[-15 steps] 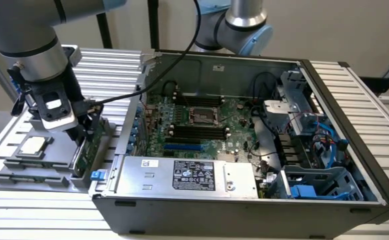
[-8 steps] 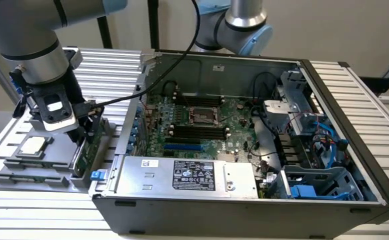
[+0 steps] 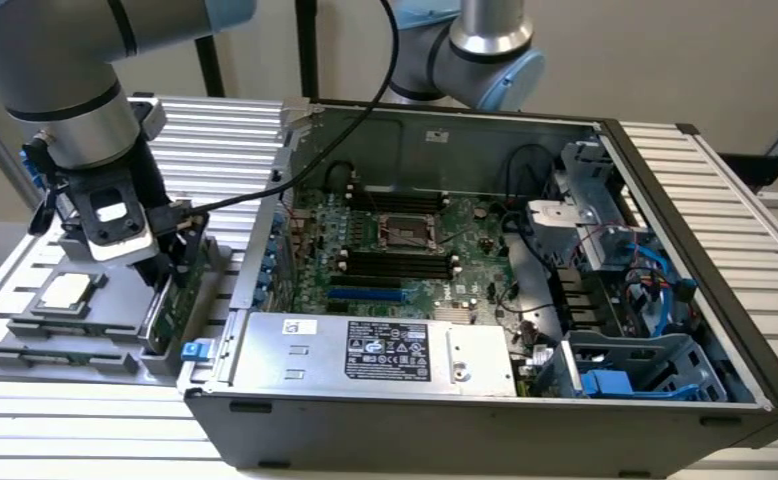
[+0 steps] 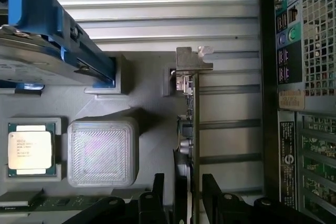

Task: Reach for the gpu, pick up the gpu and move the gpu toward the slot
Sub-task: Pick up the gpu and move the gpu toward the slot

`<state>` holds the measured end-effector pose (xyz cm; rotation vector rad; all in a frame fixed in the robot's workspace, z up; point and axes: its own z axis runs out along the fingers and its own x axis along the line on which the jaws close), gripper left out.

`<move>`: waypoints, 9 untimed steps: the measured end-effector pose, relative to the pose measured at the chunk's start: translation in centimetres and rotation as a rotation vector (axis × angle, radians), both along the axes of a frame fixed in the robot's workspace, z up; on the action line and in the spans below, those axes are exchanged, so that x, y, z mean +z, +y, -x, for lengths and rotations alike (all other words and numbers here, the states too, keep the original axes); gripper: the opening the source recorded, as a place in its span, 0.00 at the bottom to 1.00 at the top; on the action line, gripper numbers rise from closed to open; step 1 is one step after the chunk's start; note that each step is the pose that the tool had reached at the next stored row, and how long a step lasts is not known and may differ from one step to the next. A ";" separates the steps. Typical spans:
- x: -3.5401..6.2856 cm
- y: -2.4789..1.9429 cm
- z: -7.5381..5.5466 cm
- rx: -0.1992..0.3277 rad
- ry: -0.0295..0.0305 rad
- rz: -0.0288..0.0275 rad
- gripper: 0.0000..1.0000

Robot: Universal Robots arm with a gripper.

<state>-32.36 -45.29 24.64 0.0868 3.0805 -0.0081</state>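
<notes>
gpu (image 4: 195, 129): matt green board, bare silver metal bracket (image 4: 190, 62). Tray (image 4: 149, 106): grey matt plastic, fine ribbed print lines. Chip (image 4: 30, 153): satin metal lid. Table (image 4: 157, 14): ribbed bare metal slats. Case (image 3: 496, 430): grey sheet metal.

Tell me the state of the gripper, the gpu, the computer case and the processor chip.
gripper: open, straddling the gpu.
gpu: standing on edge in the grey tray, not lifted.
computer case: open, motherboard exposed.
processor chip: lying flat in its tray pocket.
</notes>
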 end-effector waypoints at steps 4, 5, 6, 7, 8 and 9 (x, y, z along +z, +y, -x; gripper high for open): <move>-0.13 0.20 0.1 0.000 -0.0036 0.0034 0.42; -0.16 0.20 0.1 0.000 -0.0036 0.0045 0.42; -0.19 0.20 0.1 0.000 -0.0037 0.0058 0.42; -0.23 0.21 0.1 0.000 -0.0038 0.0069 0.42; -0.27 0.21 0.1 0.000 -0.0038 0.0078 0.42; -0.31 0.21 0.1 0.000 -0.0038 0.0083 0.42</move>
